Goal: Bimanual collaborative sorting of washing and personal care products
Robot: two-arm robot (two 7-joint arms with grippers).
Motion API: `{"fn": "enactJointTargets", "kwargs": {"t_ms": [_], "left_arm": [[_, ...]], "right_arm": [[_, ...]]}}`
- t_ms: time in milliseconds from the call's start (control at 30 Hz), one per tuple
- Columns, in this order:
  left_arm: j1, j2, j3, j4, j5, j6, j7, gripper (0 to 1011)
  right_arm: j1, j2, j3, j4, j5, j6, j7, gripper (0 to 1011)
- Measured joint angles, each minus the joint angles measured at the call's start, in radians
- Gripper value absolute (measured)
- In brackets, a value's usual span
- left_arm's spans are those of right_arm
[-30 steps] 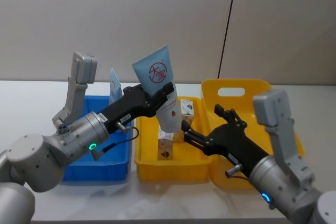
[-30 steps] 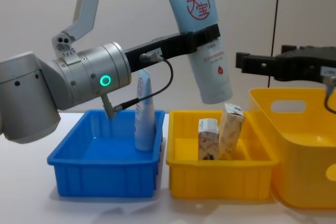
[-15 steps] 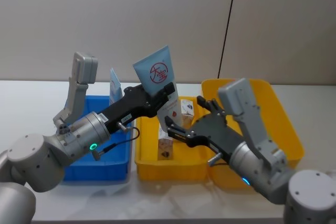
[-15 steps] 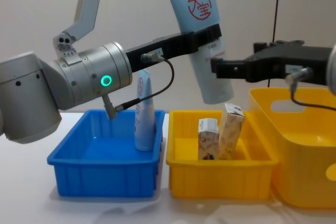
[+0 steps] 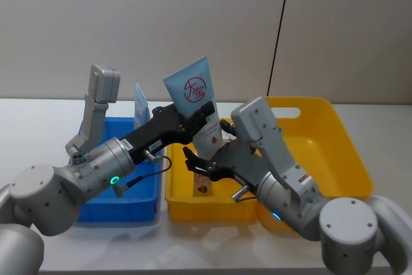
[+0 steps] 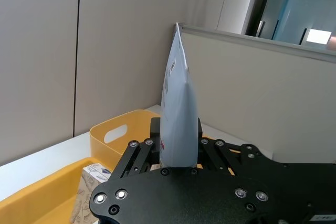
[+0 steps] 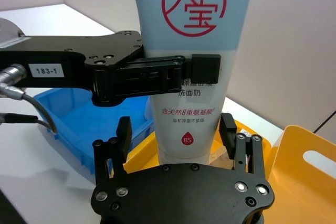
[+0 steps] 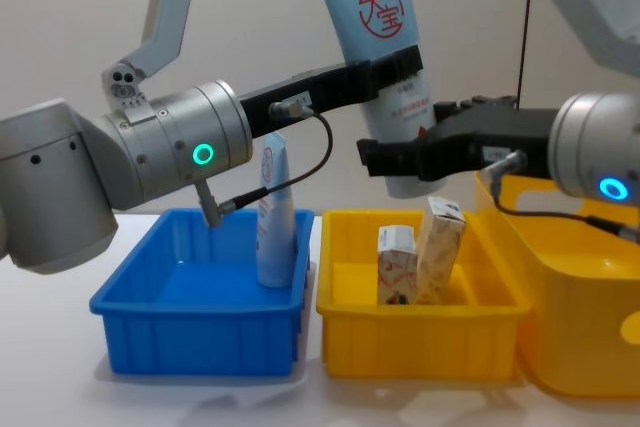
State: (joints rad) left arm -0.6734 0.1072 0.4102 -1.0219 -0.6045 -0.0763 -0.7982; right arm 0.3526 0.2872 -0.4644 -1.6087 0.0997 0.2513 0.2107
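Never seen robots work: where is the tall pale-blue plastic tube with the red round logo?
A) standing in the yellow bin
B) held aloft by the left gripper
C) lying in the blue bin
B: the left gripper is clamped on the tube, above the yellow plastic bin.

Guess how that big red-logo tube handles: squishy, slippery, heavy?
Probably soft plastic, yet the tube holds its shape clamped mid-body in the left gripper. Likely light, since one pinch carries it tilted in the air. Its smooth skin might slip.
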Motion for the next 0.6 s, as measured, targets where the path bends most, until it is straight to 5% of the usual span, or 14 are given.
{"fn": "enactJointTargets", "kwargs": {"t_ms": [600], "left_arm": [[0.0,0.0,0.0,0.0,0.0,0.0,0.0,282]], "right_arm": [[0.037,-0.064,-0.022,0.103,-0.057,0.01,-0.054,950]]}}
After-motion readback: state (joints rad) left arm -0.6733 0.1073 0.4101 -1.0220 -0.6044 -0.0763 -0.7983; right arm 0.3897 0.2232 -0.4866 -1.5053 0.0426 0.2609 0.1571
